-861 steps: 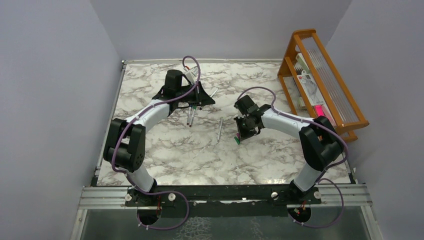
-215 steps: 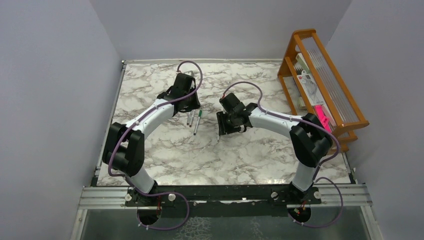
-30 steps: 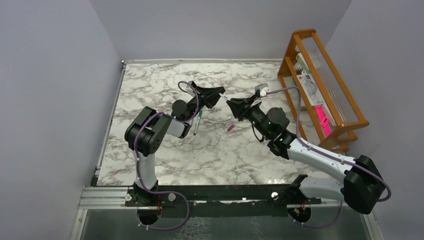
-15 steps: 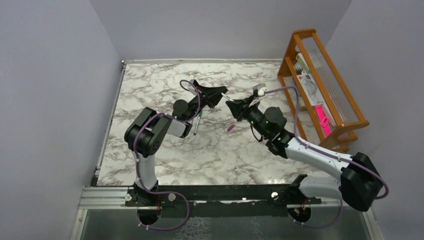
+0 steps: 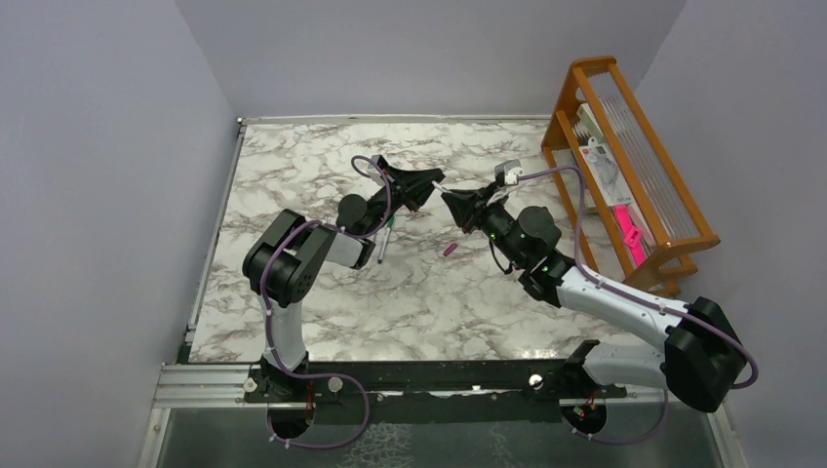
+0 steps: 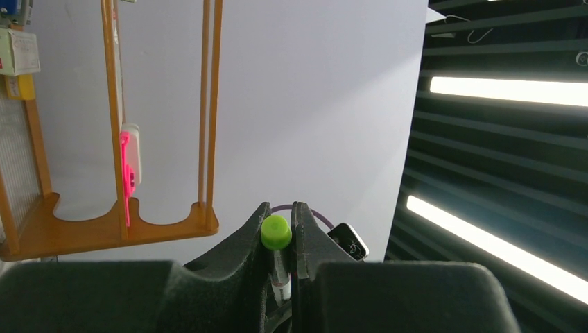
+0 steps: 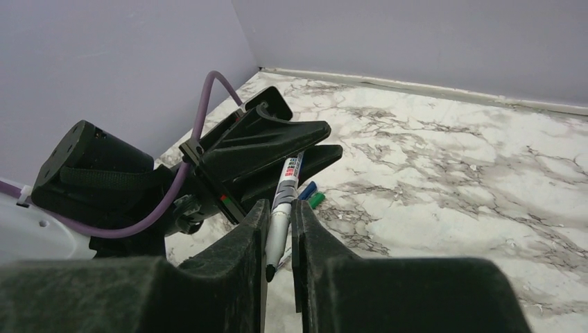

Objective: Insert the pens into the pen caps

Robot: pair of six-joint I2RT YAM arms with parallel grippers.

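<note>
**A:** Trouble from above?
**B:** Left gripper (image 5: pixel 429 185) and right gripper (image 5: pixel 451 203) meet tip to tip in mid-air, mid-table. A magenta cap (image 5: pixel 450 250) lies loose on the table (image 5: pixel 293 175), just near of them.
**A:** Left wrist?
**B:** Jaws clamped on a green cap (image 6: pixel 276 232). Squeezed off-centre, it could pop out.
**A:** Right wrist?
**B:** Jaws clamped on the pen (image 7: pixel 284 194), its far end at the left gripper. With a slight tilt it could jam or slide.

- Two robot arms: the left arm (image 5: pixel 293 263) and the right arm (image 5: pixel 624 302).
- At least two pens: a raised pen (image 7: pixel 281 208) at centre and a lying pen (image 5: pixel 382 242) on the counter (image 5: pixel 410 302), left of centre.
- Two caps: a green cap (image 6: pixel 276 232) aloft and a magenta cap (image 5: pixel 450 250) on the counter.
- Two coloured ends, a blue end (image 7: pixel 307 189) and a green end (image 7: pixel 316 200), side by side. Whether they are loose caps or capped pens is unclear.
- One wooden rack (image 5: pixel 592 62), far right, holding one pink object (image 5: pixel 627 226).
</note>
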